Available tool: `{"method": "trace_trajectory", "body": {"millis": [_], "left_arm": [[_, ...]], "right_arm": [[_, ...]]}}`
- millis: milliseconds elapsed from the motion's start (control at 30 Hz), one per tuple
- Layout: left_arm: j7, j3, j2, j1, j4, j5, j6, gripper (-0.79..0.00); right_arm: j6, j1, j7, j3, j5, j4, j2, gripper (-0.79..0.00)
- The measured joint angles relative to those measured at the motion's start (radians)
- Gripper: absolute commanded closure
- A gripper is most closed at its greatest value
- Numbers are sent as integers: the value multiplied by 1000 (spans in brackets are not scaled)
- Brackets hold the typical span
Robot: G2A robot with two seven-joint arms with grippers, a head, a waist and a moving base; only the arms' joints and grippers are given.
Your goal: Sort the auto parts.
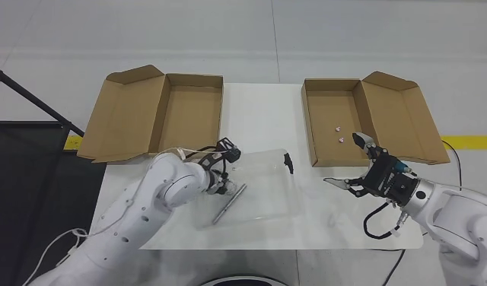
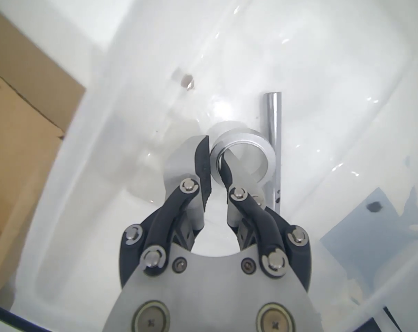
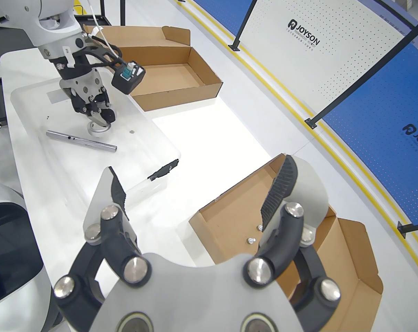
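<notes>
A clear plastic tray point(image 1: 266, 210) lies at the table's middle. In it my left gripper point(image 2: 214, 165) is shut on a metal ring point(image 2: 245, 153), one finger inside the ring and one outside its wall. A metal rod point(image 2: 274, 132) lies in the tray right beside the ring point(image 3: 97, 129); the rod point(image 1: 228, 203) point(image 3: 81, 139) also shows in the top view and the right wrist view. My right gripper point(image 1: 351, 163) point(image 3: 198, 191) hangs open and holds nothing, near the front edge of the right cardboard box point(image 1: 323, 122), which contains two small screws point(image 1: 338, 134).
A second open cardboard box point(image 1: 190, 115) stands at the back left, with nothing in it. A black clip point(image 1: 288, 162) sits on the tray's far right rim. Bare white table lies between the two boxes.
</notes>
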Motion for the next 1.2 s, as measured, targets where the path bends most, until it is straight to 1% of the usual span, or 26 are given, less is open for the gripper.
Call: {"method": "trace_trajectory", "body": {"millis": [67, 167, 267, 333, 400, 467, 567, 767, 867, 967, 1067, 1100, 1167, 1200], "left_arm": [[8, -35, 6, 12, -30, -38, -13, 0], [31, -108, 17, 38, -80, -107, -39, 0], [71, -201, 31, 71, -129, -168, -63, 0], [121, -272, 39, 108, -170, -223, -89, 0], [176, -337, 46, 157, -216, -314, -152, 0], [186, -351, 48, 170, -226, -342, -183, 0], [184, -345, 47, 166, -223, -332, -166, 0], [187, -344, 47, 168, -222, -331, -165, 0], [235, -352, 47, 178, -205, -311, -132, 0], [299, -385, 47, 160, -161, -269, -48, 0], [340, -417, 45, 115, -77, -267, 40, 0], [349, -426, 45, 90, -34, -266, 71, 0], [352, -425, 43, 51, 35, -235, 109, 0], [346, -417, 42, 22, 84, -221, 126, 0]], "right_arm": [[0, 0, 0, 0, 0, 0, 0, -785], [0, 0, 0, 0, 0, 0, 0, -785], [0, 0, 0, 0, 0, 0, 0, -785], [0, 0, 0, 0, 0, 0, 0, -785], [0, 0, 0, 0, 0, 0, 0, -785], [0, 0, 0, 0, 0, 0, 0, -785], [0, 0, 0, 0, 0, 0, 0, -785], [0, 0, 0, 0, 0, 0, 0, -785], [0, 0, 0, 0, 0, 0, 0, -785], [0, 0, 0, 0, 0, 0, 0, -785], [0, 0, 0, 0, 0, 0, 0, -785], [0, 0, 0, 0, 0, 0, 0, -785], [0, 0, 0, 0, 0, 0, 0, -785], [0, 0, 0, 0, 0, 0, 0, -785]]}}
